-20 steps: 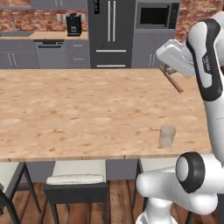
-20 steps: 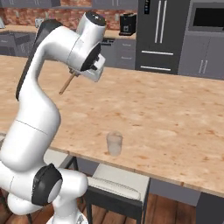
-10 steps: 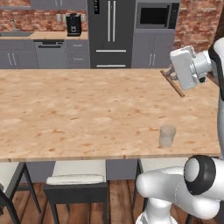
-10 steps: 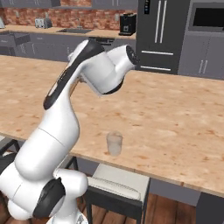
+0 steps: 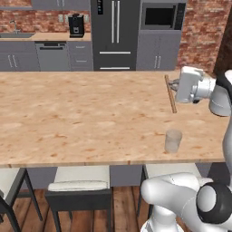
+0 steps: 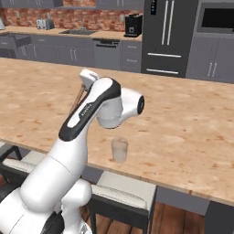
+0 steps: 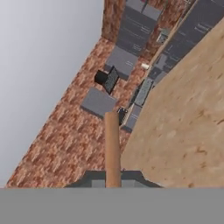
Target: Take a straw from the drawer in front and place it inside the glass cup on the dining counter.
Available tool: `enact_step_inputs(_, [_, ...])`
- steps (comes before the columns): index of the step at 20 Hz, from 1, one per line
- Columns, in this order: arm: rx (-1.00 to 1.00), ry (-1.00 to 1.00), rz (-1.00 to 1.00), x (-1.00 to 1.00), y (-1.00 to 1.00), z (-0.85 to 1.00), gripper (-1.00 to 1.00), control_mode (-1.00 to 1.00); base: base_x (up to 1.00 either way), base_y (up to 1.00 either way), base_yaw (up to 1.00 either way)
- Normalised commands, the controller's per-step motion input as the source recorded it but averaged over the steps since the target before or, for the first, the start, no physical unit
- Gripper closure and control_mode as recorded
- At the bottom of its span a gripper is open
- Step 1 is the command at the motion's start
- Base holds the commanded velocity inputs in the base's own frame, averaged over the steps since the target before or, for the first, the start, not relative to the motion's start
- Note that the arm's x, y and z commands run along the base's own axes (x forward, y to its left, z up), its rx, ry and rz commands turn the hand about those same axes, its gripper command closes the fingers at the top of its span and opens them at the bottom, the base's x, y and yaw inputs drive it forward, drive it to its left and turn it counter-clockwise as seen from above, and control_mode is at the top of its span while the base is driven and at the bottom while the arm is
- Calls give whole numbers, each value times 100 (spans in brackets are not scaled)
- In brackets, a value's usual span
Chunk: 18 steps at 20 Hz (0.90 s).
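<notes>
My gripper (image 5: 175, 88) is shut on the straw (image 5: 171, 94), a thin brownish-orange stick held nearly upright in the air over the dining counter (image 5: 81, 113). In the hand view the straw (image 7: 112, 144) rises from between the fingertips of the gripper (image 7: 113, 178). The glass cup (image 5: 172, 140) stands upright near the counter's front edge, below and just nearer than the straw. From the right, the straw (image 6: 77, 100) shows left of my arm, with the glass cup (image 6: 119, 149) lower right of it. The drawer (image 6: 20, 40) looks pulled out at the far back left.
White-cushioned stools (image 5: 79, 181) are tucked under the counter's near edge. Far behind stand grey cabinets, a steel fridge (image 5: 113, 34), a coffee machine (image 5: 75, 25) and a brick wall.
The arm has folded and the hand has turned. The straw has swung from a slant to nearly upright and shifted a little left, closer above the cup. The grip stays shut.
</notes>
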Motion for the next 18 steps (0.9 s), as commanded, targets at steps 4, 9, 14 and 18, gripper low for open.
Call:
enact_step_inputs(4, [3,-45,-1,52,-7,1,100,-100,0,0,0])
enact_step_inputs(9, [-11,-46,0,22,-63,0,100,-100,0,0,0])
enact_step_inputs(14, [-17,-41,0,0,-99,0,100,-100,0,0,0])
enact_step_inputs(18, [-18,-38,0,0,-67,0,100,-100,0,0,0])
